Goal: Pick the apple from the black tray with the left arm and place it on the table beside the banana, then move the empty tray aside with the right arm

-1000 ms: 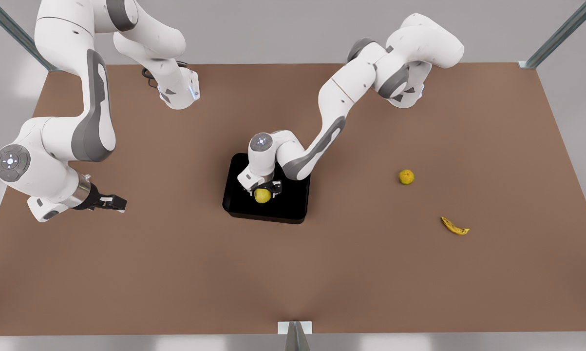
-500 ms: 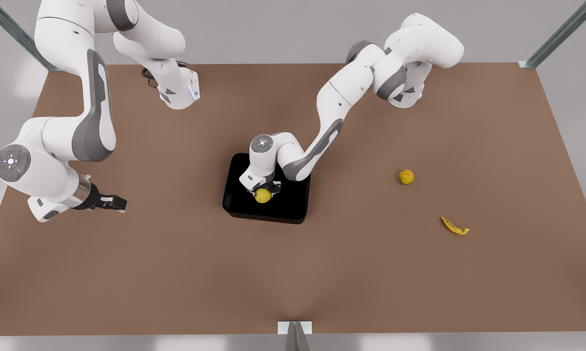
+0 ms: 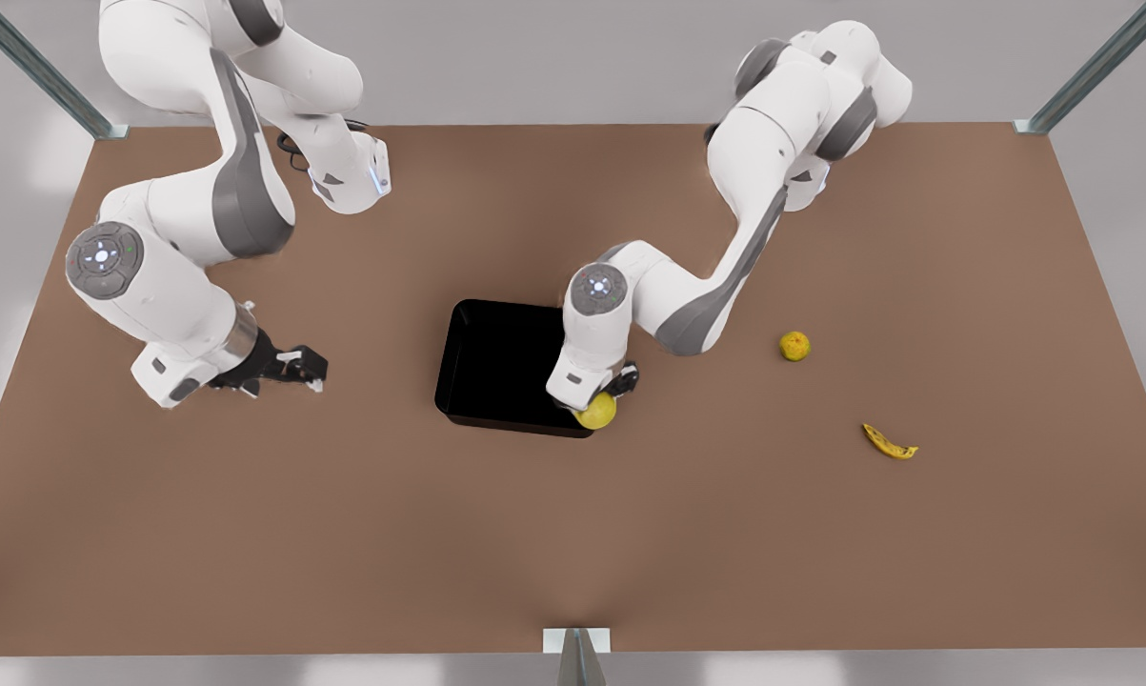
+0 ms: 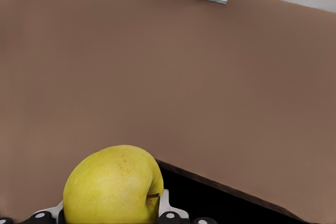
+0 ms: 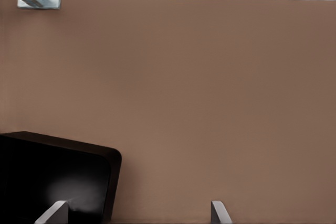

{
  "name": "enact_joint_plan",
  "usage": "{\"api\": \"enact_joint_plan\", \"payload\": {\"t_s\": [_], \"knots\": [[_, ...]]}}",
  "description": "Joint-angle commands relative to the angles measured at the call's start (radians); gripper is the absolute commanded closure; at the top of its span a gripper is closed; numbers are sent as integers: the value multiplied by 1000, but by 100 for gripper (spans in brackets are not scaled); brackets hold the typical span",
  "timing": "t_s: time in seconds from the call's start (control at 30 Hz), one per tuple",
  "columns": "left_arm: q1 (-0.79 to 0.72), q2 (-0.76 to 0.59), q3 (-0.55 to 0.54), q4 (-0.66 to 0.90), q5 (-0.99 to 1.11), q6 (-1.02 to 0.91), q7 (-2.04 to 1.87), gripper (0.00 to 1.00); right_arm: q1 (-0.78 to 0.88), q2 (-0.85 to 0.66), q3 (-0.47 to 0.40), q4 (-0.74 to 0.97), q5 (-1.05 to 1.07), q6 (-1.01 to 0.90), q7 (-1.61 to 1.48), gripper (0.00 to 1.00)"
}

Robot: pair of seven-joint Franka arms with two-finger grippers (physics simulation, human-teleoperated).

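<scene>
Left wrist view: left jaws grip apple (image 4: 113,184) (over tray (image 3: 496,367) corner); right jaws apart.

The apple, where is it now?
The apple is held in the left pincer, over the black tray's corner on the front view's right, far from the banana.

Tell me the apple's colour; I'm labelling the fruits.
Yellow-green with faint orange speckles, clearest in the left wrist view, where the apple sits in the left gripper.
</scene>
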Motion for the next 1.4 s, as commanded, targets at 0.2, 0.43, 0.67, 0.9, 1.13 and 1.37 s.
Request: {"api": "enact_joint_plan", "payload": {"t_s": [0.2,0.43,0.67,0.9,1.13,1.37], "knots": [[402,-75,6,-301,14,-39,1039,32,147,23,105,-39,71,-39,756,1],[546,-132,6,-558,20,233,1171,0,106,-37,105,-421,188,281,806,0],[529,-219,-9,-312,-60,-108,1067,0,104,3,88,-561,274,394,731,0],[528,-350,-43,-308,-127,-263,878,0,103,38,76,-605,216,397,433,0],[635,-552,-29,-538,-216,-57,942,0,126,-5,80,-800,157,719,314,1],[666,-549,71,-512,-207,-211,1057,0,120,67,77,-811,157,796,223,3]]}}
